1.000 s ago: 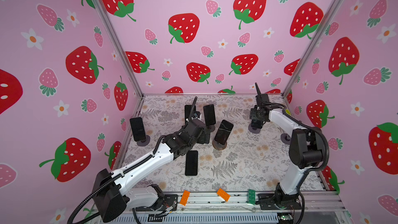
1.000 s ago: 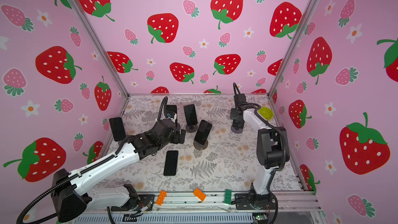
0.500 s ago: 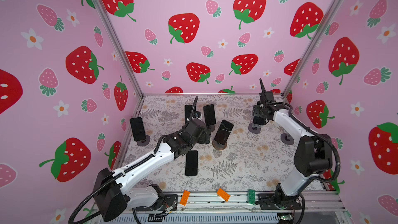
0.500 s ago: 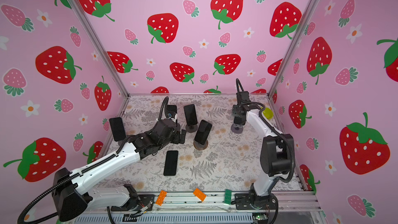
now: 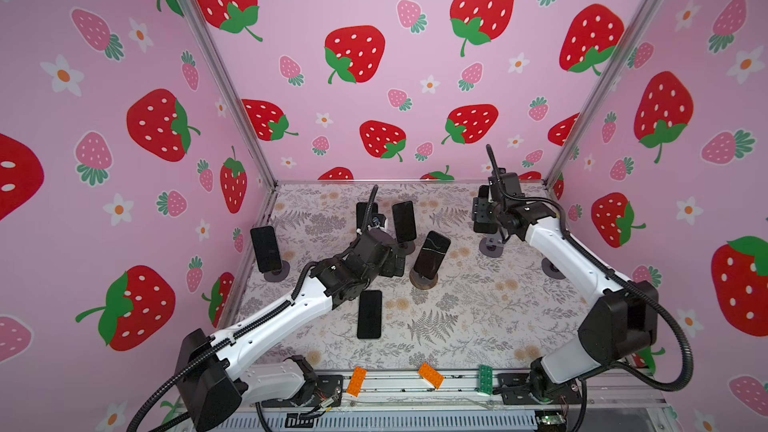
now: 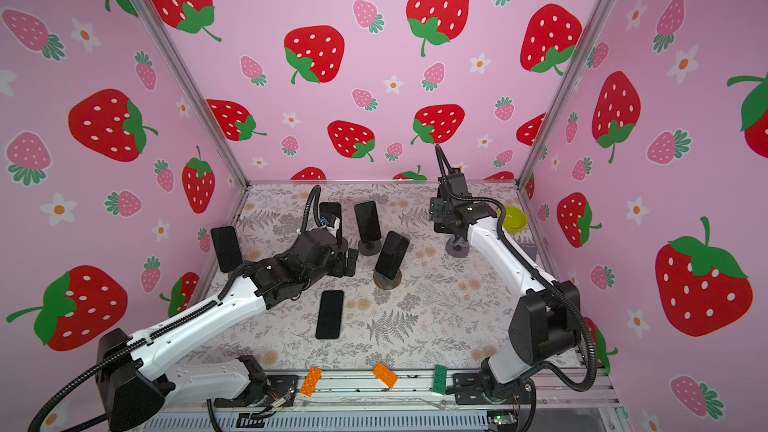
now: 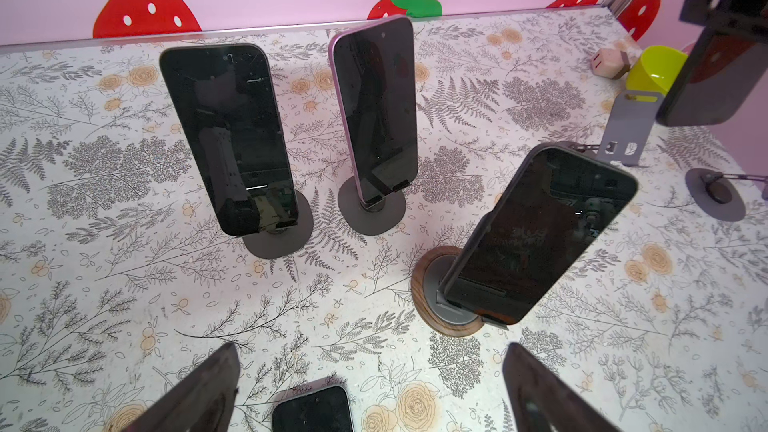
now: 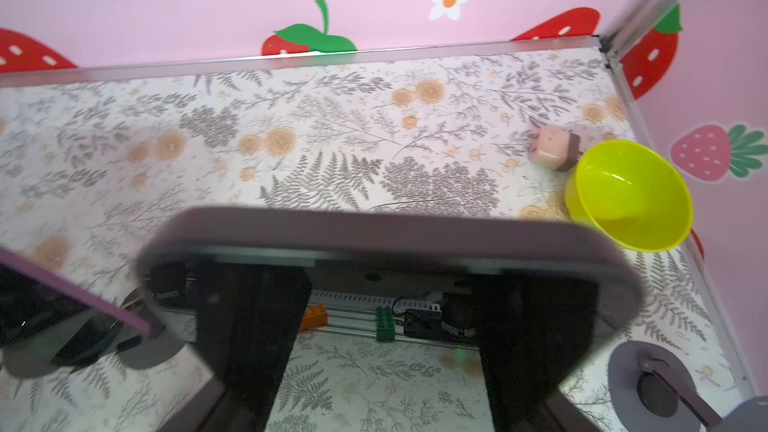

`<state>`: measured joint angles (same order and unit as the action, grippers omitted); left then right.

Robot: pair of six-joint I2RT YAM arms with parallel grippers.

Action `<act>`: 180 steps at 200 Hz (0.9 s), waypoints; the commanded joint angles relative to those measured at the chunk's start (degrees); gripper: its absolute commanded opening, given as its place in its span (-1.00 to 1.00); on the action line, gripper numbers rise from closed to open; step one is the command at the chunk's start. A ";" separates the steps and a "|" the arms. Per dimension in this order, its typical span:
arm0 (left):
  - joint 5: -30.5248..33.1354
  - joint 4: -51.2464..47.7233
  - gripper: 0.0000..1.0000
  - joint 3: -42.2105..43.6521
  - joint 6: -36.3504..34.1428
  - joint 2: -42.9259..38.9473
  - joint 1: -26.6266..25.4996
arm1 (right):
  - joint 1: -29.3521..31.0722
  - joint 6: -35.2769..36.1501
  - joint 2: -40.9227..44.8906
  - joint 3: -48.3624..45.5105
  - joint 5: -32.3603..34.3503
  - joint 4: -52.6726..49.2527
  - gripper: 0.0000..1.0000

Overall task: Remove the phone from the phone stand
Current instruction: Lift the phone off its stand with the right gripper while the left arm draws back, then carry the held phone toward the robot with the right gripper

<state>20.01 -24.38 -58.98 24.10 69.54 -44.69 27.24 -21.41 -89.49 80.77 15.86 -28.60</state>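
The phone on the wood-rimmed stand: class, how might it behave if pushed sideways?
The phone looks a rigid slab, so probably stiff. Its glossy face likely slips. Leaning tilted on the stand, it may tip off.

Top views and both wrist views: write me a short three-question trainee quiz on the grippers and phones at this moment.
1. True or false: the right gripper is shut on a phone held above the grey stand.
2. Pick one: the left gripper is A) open and empty, B) shut on a phone, C) out of every view.
3. Short answer: what lies flat on the table?

Key: 1 true; 2 A; 3 a second phone.
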 commanded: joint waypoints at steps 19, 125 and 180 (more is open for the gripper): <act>5.80 -4.83 0.99 -1.00 0.02 -3.10 -0.05 | 9.00 4.36 -0.22 7.30 4.40 -1.61 0.40; 8.73 -9.03 0.99 7.73 9.63 -15.30 12.39 | 29.02 2.36 -5.44 11.95 -2.65 2.79 0.37; -3.42 -7.76 0.99 14.82 15.27 -23.58 27.60 | 37.03 -2.32 -10.85 8.93 -3.77 4.60 0.37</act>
<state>21.21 -31.18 -44.86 35.55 48.27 -20.34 62.26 -19.92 -99.79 90.76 12.99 -27.16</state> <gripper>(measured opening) 0.993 0.754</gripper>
